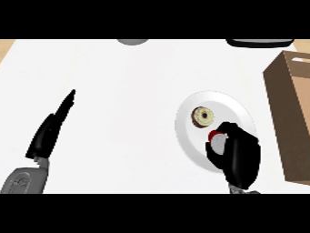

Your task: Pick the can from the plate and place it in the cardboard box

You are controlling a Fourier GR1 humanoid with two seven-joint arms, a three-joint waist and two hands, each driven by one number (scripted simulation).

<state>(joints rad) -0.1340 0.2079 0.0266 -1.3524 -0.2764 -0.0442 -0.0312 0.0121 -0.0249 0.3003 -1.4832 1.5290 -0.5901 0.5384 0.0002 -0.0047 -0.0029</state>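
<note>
Right hand at lower right of frame, over the lower part of the white plate, fingers and thumb curled round a small can; red rim and pale top of the can show at the hand's upper left edge, the rest hidden by the hand. Cannot tell whether the can is lifted or on the plate. Just above the can, near the plate's middle, a round pale item with a brown rim and a dark centre; it lies apart from the hand. Cardboard box open-topped along the right edge of frame, just beside the plate. Left hand at left of frame, fingers straight and pointing toward upper frame, holding nothing, resting above the white desk. Grey object at top centre edge, dark object at top right.
</note>
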